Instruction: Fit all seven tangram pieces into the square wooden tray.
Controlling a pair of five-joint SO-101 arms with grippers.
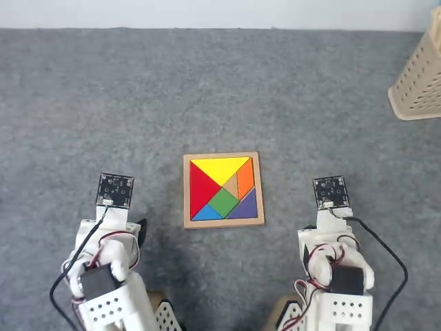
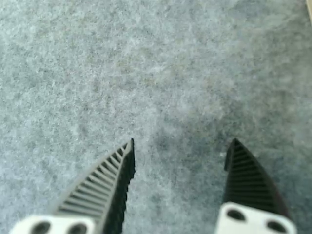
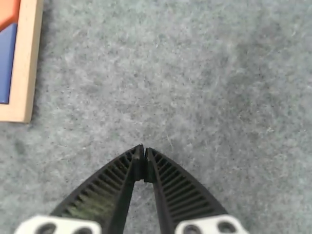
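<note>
Seven tangram pieces lie flush inside the square wooden tray (image 1: 187, 189), which sits at the centre of the grey felt-covered tabletop (image 1: 207, 89), between the two arms. The large yellow triangle (image 1: 220, 167) fills the far side and the large red triangle (image 1: 200, 188) the left side. The orange parallelogram (image 1: 246, 181), small tan triangle (image 1: 231, 186), green square (image 1: 223, 201), small blue triangle (image 1: 205, 213) and purple triangle (image 1: 246, 205) complete the square. Left pincer (image 2: 183, 141): jaws spread apart, empty, over bare felt to the left of the tray. Right pincer (image 3: 144, 148): tips pressed together, holding nothing, to the right of the tray, near one corner but apart from it. A beige perforated container (image 1: 420, 76) stands at the far right edge.
</note>
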